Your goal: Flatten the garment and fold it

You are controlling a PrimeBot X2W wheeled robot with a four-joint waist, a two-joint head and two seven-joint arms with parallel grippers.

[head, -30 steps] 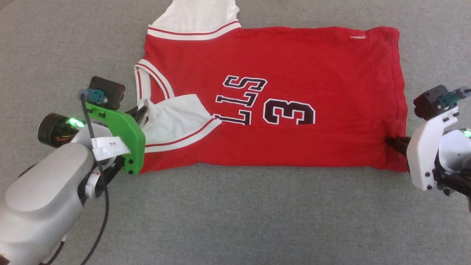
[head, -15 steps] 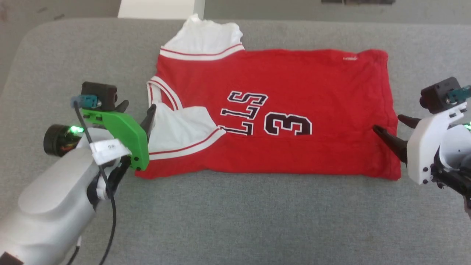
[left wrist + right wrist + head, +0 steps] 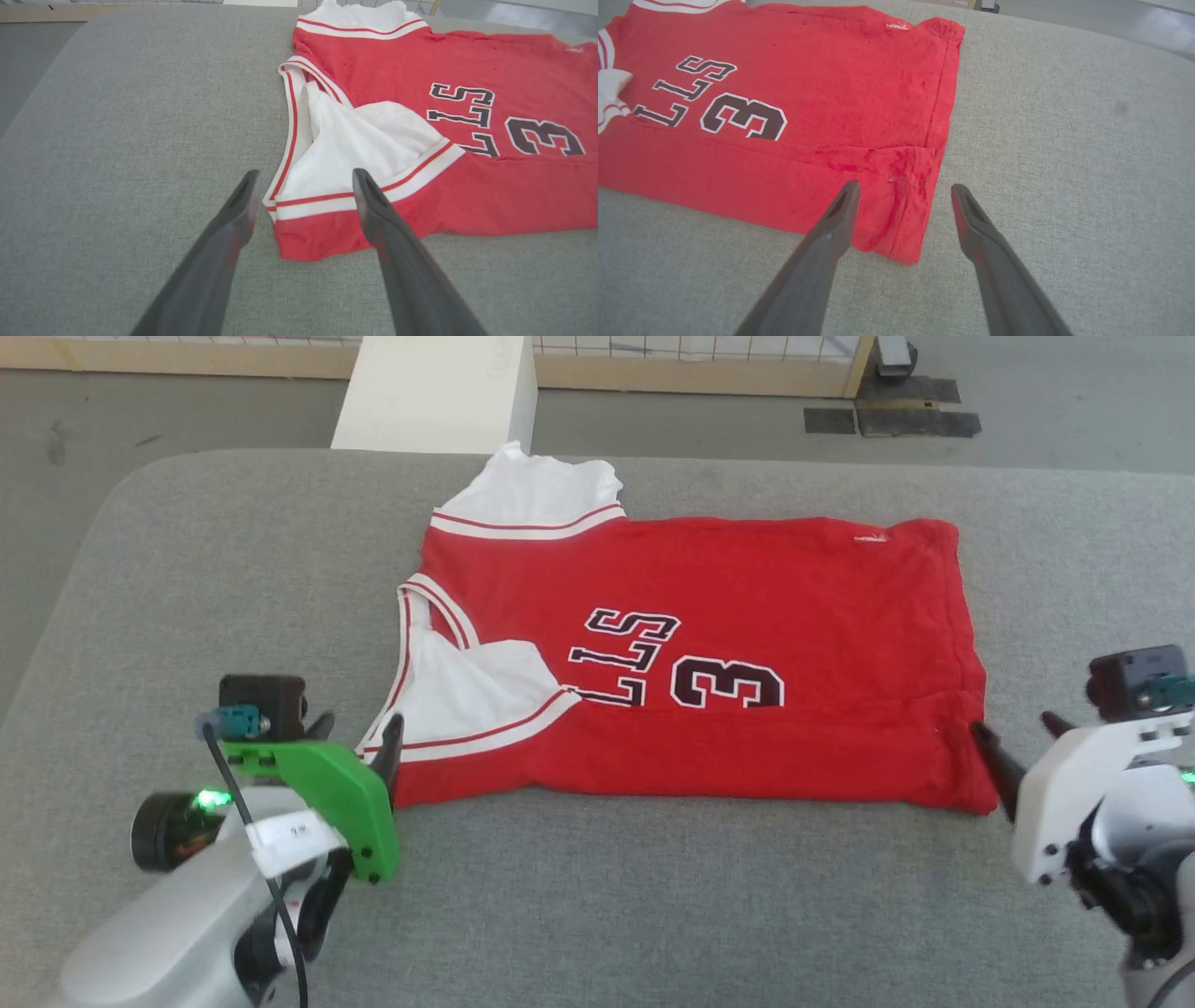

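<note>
**Red jersey laid out flat, both tools open and empty**

So the jersey (image 3: 691,653) is spread on the grey tabletop (image 3: 597,896), stretched sideways from one tool to the other. The collar end is by the left tool (image 3: 359,723) and the hem end by the right tool (image 3: 1013,723). Its near long edge is folded up over the front. The folded part covers some of the black lettering (image 3: 621,649), but you get the big 3 (image 3: 726,683) whole. The near sleeve (image 3: 467,695), white with striped trim, is turned in over the red just ahead of the left tool. The far sleeve (image 3: 537,490) pokes out well beyond it.

The left tool has its fingers spread wide with nothing in them. In its wrist view the near collar-end corner of the jersey sits in the gap between the two fingers, striped trim and all. One finger is over bare tabletop, the other over white cloth. Can't tell if either tip actually touches.

The right tool is the same, wide apart and empty. The near hem corner is right in front of it, with one finger over the cloth and the other over bare tabletop beside the hem. The cloth looks a bit rumpled where the fold meets the hem.

Further out, there's a green bracket (image 3: 327,793) behind the left tool and a white bracket (image 3: 1074,793) behind the right one. Past both tools, off the tabletop's far edge, you can see grey floor (image 3: 187,411), a pale block (image 3: 434,392) and a wood-framed wire fence (image 3: 700,373).
</note>
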